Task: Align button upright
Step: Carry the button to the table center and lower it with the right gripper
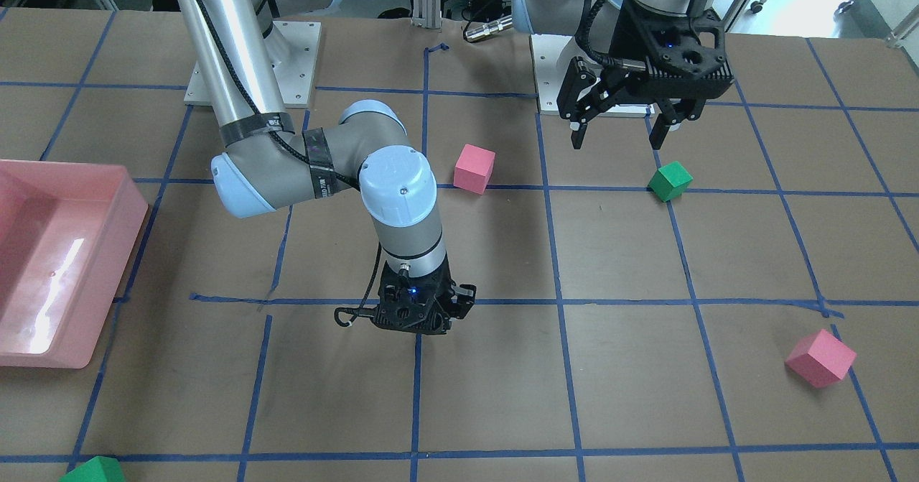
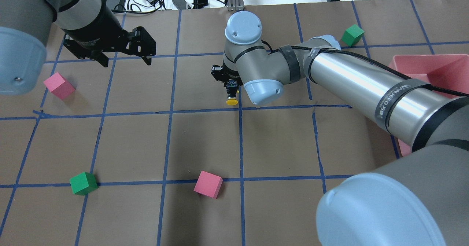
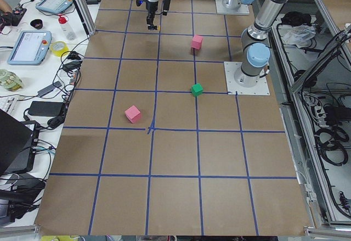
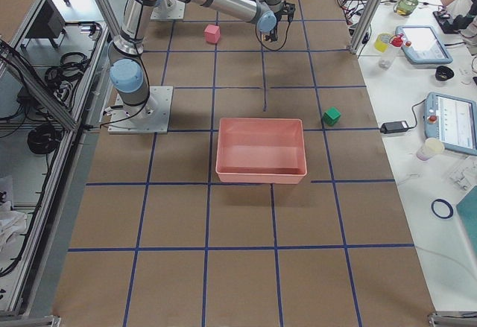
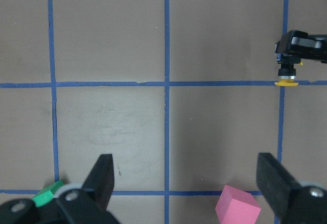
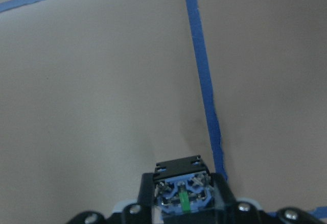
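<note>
Right hand [image 2: 230, 87]: gripped button [image 2: 231, 100] by block base, yellow cap pointed down toward table [image 2: 146, 147]. Left hand [image 1: 617, 139]: fingers spread wide, empty, above table.

Yellow-capped button [image 2: 231, 101], pink cubes [image 2: 208, 184], green cubes [image 2: 83, 183], pink bin [image 4: 261, 150], brown table [image 2: 201, 143], blue tape grid [image 2: 240, 143].

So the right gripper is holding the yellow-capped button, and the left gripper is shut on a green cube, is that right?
Not quite. The left gripper is open and empty. The left wrist view shows its fingers spread wide with nothing between them, and the green cube lies on the table. The right gripper does hold the button.
</note>
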{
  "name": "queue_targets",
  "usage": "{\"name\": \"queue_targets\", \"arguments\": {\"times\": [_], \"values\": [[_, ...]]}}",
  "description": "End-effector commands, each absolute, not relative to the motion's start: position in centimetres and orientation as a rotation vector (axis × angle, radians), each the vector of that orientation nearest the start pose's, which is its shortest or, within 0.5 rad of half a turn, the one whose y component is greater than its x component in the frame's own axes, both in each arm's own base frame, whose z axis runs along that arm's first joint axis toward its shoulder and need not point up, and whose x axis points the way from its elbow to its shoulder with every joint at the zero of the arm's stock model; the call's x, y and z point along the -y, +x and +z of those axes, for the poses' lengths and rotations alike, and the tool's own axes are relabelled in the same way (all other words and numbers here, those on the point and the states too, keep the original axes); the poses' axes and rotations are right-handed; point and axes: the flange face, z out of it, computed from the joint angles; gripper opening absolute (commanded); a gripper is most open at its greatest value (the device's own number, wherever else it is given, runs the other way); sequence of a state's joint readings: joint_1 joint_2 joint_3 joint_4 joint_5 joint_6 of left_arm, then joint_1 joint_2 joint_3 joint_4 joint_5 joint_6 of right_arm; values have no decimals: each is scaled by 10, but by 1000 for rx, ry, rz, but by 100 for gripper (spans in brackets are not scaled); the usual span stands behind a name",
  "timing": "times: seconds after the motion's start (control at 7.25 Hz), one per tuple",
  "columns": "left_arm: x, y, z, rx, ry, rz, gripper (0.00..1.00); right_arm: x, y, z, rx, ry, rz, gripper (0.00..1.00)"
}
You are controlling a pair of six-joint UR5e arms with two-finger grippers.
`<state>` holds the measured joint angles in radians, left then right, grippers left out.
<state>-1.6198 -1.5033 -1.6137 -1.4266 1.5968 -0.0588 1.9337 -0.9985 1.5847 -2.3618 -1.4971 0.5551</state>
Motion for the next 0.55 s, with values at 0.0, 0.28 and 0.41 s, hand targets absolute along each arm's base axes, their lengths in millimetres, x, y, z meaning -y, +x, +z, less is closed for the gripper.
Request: {"name": "queue_targets", "arguments": {"times": [0.0, 0.28, 0.41], "values": [[471, -154, 515, -3113, -18, -265, 100, 577, 371, 216, -2970, 275, -222, 0], [471, -154, 514, -3115, -20, -265, 100, 574, 369, 212, -2977, 274, -211, 0], [471, -154, 514, -3114, -18, -263, 100, 571, 368, 207, -2983, 278, -195, 0]]}}
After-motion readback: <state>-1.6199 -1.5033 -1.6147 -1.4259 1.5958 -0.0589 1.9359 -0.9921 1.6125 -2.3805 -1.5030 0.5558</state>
